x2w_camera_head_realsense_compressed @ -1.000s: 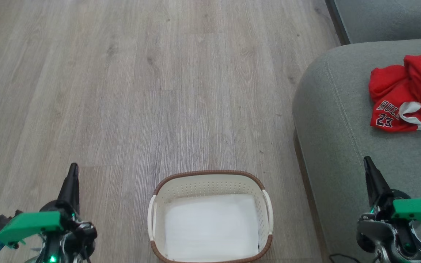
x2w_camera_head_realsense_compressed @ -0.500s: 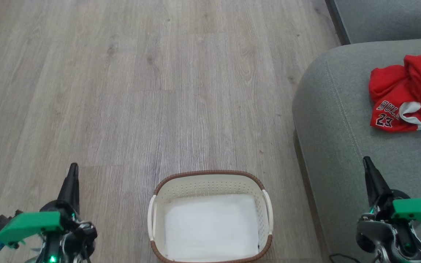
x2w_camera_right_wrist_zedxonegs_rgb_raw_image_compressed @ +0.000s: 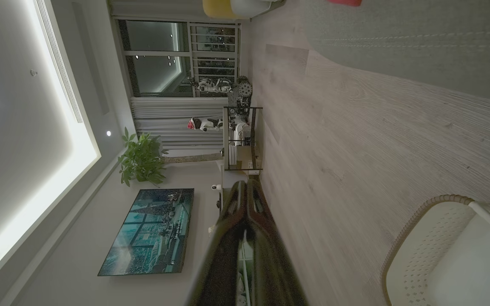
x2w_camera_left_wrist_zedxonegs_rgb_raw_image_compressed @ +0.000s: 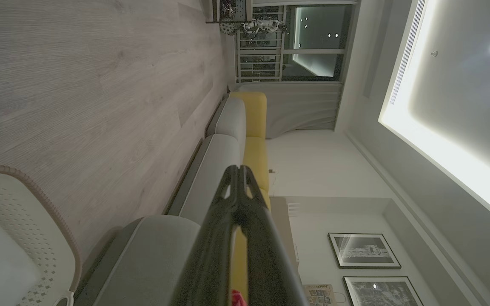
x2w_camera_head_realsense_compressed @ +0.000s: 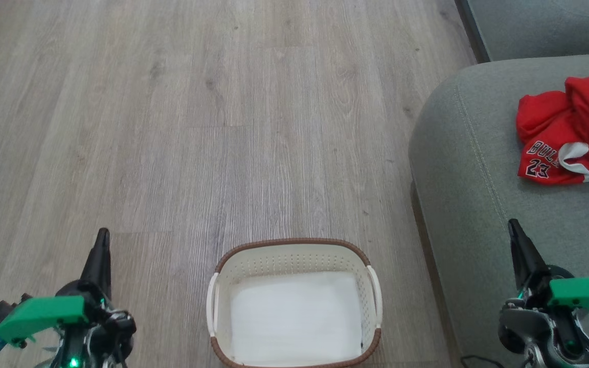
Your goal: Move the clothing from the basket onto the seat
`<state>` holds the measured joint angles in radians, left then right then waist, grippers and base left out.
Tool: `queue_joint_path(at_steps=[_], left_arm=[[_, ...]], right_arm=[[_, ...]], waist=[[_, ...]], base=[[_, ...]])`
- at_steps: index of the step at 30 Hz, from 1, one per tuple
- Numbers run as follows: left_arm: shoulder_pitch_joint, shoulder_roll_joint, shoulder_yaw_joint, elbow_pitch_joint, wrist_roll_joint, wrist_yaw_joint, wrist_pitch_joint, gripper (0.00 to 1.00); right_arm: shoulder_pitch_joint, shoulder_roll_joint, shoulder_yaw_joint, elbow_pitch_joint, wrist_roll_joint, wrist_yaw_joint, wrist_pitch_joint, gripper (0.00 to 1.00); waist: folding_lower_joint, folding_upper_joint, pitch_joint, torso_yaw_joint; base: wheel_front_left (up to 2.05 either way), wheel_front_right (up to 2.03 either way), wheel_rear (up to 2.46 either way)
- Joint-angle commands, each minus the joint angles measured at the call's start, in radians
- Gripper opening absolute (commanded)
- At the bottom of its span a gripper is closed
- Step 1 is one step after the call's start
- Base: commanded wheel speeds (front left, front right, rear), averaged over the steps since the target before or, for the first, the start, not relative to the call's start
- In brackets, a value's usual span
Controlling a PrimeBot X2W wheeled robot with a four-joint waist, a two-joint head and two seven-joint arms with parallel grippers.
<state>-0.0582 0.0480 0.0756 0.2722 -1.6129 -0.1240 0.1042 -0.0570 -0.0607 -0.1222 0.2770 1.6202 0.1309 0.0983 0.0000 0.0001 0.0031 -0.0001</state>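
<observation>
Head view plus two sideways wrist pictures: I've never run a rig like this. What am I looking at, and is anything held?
The head view looks down from the robot's head. The dark spikes near its bottom corners are the left gripper and right gripper, both shut and holding nothing. The other two pictures come from a camera on each wrist, looking along that arm's fingers, so the room appears turned sideways. On the floor stands the basket, with a white sheet lying in it. The red clothing lies on the seat at the right.
</observation>
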Motion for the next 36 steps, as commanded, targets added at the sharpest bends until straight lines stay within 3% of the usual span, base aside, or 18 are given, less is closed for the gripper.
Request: queue_joint_path(at_steps=[1,36], left_arm=[[-0.050,0.005,0.036,-0.027,0.002,-0.007,0.007,0.00],[-0.050,0.004,0.037,-0.027,0.004,-0.007,0.008,0.00]], right_arm=[[-0.050,0.004,0.017,-0.033,-0.004,0.000,0.008,0.00],[-0.051,0.006,0.013,-0.032,-0.008,0.000,0.011,0.00]], waist=[[0.0000,-0.0001,0.000,0.000],[0.0000,-0.0001,0.000,0.000]], base=[[0.00,0.00,0.00],[0.00,0.00,0.00]])
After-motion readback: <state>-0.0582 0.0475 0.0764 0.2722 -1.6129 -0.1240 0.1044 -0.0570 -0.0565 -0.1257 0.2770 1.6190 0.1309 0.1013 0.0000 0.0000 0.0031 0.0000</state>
